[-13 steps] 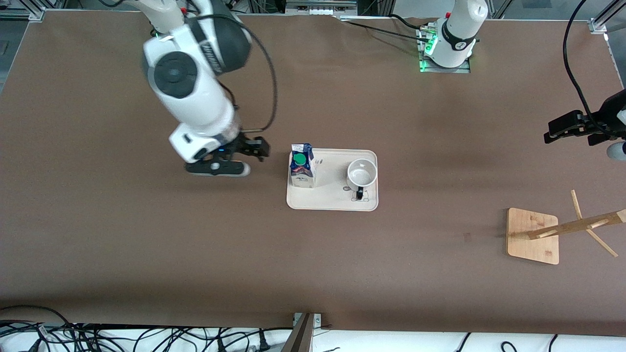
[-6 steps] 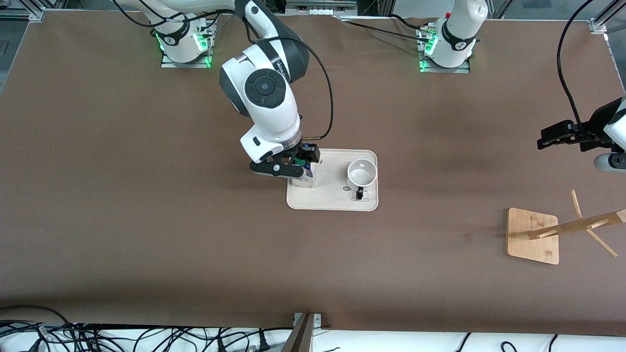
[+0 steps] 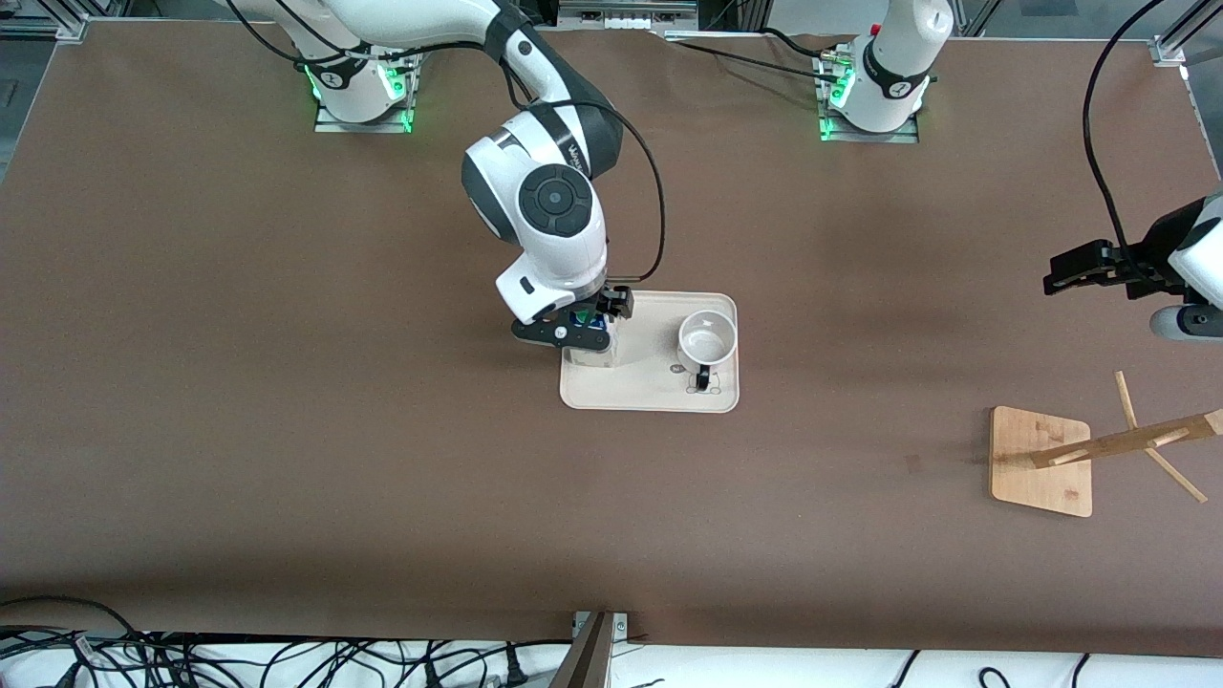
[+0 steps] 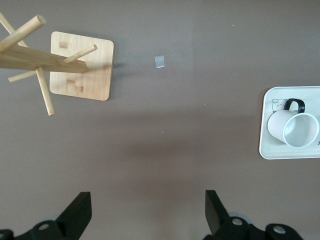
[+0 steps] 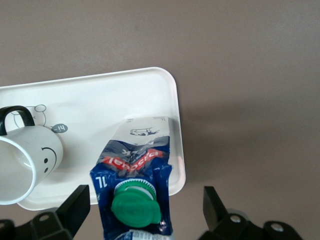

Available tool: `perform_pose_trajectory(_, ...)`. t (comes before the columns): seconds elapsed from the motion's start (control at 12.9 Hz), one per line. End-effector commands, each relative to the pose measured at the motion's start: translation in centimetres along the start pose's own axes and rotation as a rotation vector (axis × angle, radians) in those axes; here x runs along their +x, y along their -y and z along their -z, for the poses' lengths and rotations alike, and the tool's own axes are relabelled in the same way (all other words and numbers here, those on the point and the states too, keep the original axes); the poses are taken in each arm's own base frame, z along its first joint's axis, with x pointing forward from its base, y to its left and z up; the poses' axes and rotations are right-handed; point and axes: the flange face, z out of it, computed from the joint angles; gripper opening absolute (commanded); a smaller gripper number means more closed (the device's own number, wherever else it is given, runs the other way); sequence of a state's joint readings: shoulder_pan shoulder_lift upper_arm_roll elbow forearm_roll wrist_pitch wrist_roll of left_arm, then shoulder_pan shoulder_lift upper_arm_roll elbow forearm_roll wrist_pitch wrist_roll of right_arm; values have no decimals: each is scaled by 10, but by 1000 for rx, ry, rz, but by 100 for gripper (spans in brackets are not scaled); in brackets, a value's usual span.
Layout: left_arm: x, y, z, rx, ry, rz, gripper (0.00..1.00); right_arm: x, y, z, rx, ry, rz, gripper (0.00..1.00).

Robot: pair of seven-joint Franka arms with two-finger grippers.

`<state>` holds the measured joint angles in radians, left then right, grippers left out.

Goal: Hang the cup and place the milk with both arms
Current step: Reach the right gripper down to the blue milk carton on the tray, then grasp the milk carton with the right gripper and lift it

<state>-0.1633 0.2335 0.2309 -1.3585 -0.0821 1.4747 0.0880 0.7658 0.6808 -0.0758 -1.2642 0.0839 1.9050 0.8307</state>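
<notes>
The milk [image 3: 594, 354] stands on the white tray [image 3: 650, 399] at the end toward the right arm. The cup [image 3: 707, 338] stands upright on the tray's other end, handle toward the front camera. My right gripper [image 3: 585, 323] is open over the milk's top. In the right wrist view the blue carton [image 5: 131, 167] with its green cap [image 5: 135, 207] sits between the open fingers [image 5: 75, 206], which stand apart from it; the cup [image 5: 30, 159] is beside it. My left gripper [image 3: 1075, 269] is open and empty, up over bare table toward the left arm's end.
A wooden mug rack [image 3: 1041, 461] with slanted pegs stands nearer the front camera at the left arm's end; it also shows in the left wrist view [image 4: 80, 65], as do the cup [image 4: 295, 130] and tray [image 4: 267, 150]. A small tape mark [image 4: 160, 61] lies on the brown table.
My right arm has swung in toward the tray, and its gripper has gone from beside the tray to over the milk. My left gripper has drifted slightly toward the tray.
</notes>
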Motion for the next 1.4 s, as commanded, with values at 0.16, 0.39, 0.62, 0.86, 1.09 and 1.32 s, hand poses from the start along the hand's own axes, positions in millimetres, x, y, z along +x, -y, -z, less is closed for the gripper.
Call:
perform_pose_trajectory(0.16, 10, -38, -29, -46, 17, -59, 100, -3, 0, 2, 1, 7, -16, 63)
perform_pose_trajectory(0.39, 20, -56, -62, -44, 78, -89, 100, -3, 0, -2, -3, 12, -17, 53)
perform_pose_trajectory(0.62, 37, -79, -98, -39, 103, -114, 100, 2, -6, 14, 5, 11, -10, 52)
perform_pose_trajectory(0.86, 56, -99, -138, -25, 95, -134, 100, 26, -43, 66, 41, 66, 4, 52)
perform_pose_trajectory(1.09, 61, -110, -176, -17, 89, -145, 100, 62, -98, 98, 24, 99, 75, 52)
perform_pose_trajectory(1.32, 61, -160, -199, 6, 96, -127, 100, 99, -182, 121, 14, 136, 177, 53)
